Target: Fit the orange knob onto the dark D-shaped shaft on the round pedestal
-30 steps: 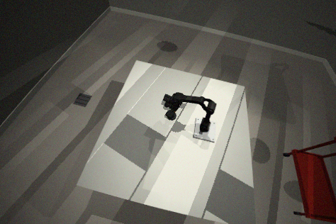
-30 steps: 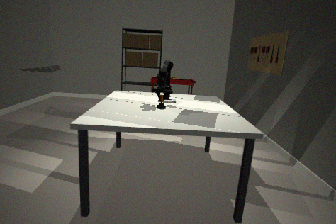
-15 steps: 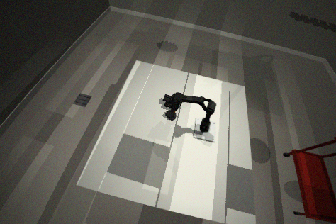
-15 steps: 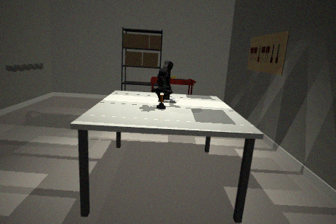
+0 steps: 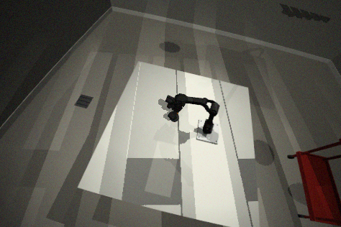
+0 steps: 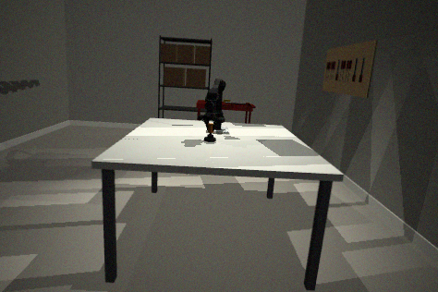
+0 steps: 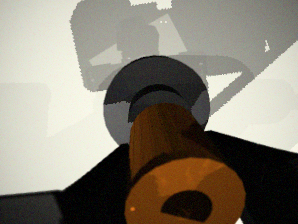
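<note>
The orange knob (image 6: pixel 211 127) (image 7: pixel 162 132) stands roughly upright between the fingers of my gripper (image 5: pixel 176 111) (image 7: pixel 167 145), which is shut on it. The dark round pedestal (image 5: pixel 176 118) (image 6: pixel 210 139) (image 7: pixel 125 85) is right below the knob. In the wrist view the knob's near end shows a dark D-shaped hole, its flat edge toward the bottom of the frame. The knob's lower end overlaps the pedestal's raised middle, so the shaft is hidden. I cannot tell whether the knob touches the pedestal or how far the shaft is inside it.
The pedestal stands on the white table (image 5: pixel 155 79) (image 6: pixel 152 148). The arm's base (image 5: pixel 208 128) stands on a light plate (image 5: pixel 213 140) beside it, and the arm arches over to the pedestal. A red bench (image 5: pixel 318 187) and a shelf (image 6: pixel 185 63) stand away from the table.
</note>
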Tool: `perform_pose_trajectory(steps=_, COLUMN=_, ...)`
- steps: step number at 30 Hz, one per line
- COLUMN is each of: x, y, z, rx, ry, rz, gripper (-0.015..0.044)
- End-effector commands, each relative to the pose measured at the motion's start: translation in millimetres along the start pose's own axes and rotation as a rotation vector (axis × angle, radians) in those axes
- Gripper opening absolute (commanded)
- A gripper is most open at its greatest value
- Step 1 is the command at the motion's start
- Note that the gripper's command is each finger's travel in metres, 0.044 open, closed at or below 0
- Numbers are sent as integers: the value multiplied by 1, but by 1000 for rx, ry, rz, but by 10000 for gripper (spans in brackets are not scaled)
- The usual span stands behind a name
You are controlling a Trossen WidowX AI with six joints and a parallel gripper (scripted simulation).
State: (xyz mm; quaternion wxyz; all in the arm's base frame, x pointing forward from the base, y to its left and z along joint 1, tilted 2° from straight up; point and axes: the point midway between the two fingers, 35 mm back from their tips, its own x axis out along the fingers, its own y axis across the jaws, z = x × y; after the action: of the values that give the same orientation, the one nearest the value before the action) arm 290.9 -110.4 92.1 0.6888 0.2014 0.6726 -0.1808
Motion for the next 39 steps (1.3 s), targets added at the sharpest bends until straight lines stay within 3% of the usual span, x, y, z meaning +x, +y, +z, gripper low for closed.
perform_pose_trajectory(steps=1, x=-3, y=0, z=0, rx=69, ry=-5, rz=-1, gripper=0)
perform_pose_trajectory(steps=5, x=-3, y=0, z=1, rx=193, ry=-5, rz=-1, gripper=0)
perform_pose_trajectory(steps=39, x=3, y=0, z=1, rx=193, ry=-5, rz=-1, gripper=0)
